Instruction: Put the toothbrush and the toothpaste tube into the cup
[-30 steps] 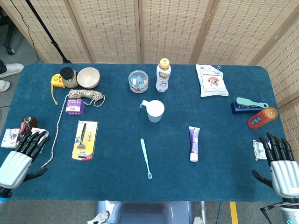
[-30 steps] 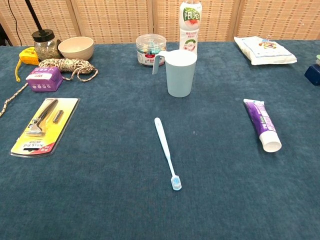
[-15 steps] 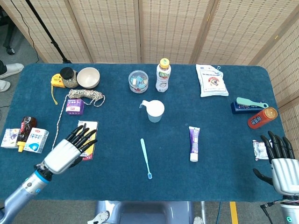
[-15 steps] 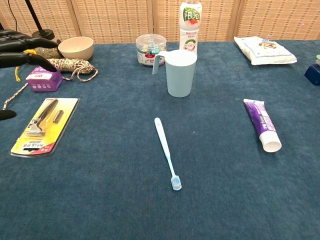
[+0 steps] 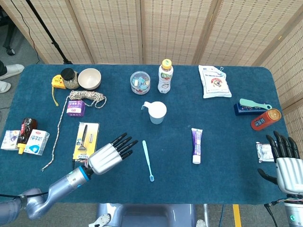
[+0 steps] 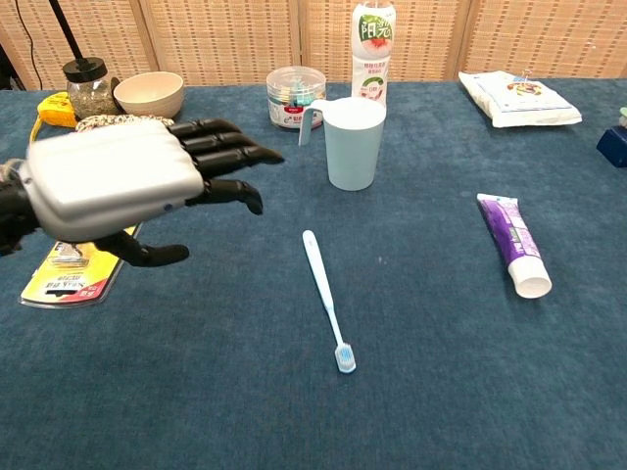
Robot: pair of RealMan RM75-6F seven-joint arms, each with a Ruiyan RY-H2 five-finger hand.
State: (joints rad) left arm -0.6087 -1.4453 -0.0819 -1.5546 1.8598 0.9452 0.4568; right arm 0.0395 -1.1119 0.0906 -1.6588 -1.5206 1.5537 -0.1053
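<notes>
Toothbrush (image 5: 148, 160) lies flat on the blue counter (image 5: 227, 142), bristle end nearest the robot, handle pointing toward the cup (image 5: 156, 112), which stands upright farther back, empty as far as can be seen. Toothpaste tube (image 5: 196, 145) lies to the right of the brush, well apart from it, cap end near.

Change: within approx. the last sec. the left hand (image 5: 108, 155) has swept in from the far-left counter edge, passing over the razor card (image 5: 85, 141), and now hovers just left of the brush w/o touching it. Its fingers (image 5: 124, 143) are extended and spread, thumb apart, holding nothing. The right hand (image 5: 285, 161) has barely moved; it sits at the near-right edge, fingers straight ahead, also empty. Brush, tube and cup have not shifted.

Meaning: judged as the reach phase for the first item; no grasp made, neither item in the cup yet. Next move prob. needs the hand to lower and pinch the thin handle.

Views: head view shows both hands, the forearm and the full layout, incl. the gap between hand and brush. Chest view (image 6: 108, 181) shows only the left hand, large and raised off the counter, thumb (image 6: 147, 254) below the palm; right hand is out of its frame. It also shows the cup handle (image 6: 307, 119) facing left.
</notes>
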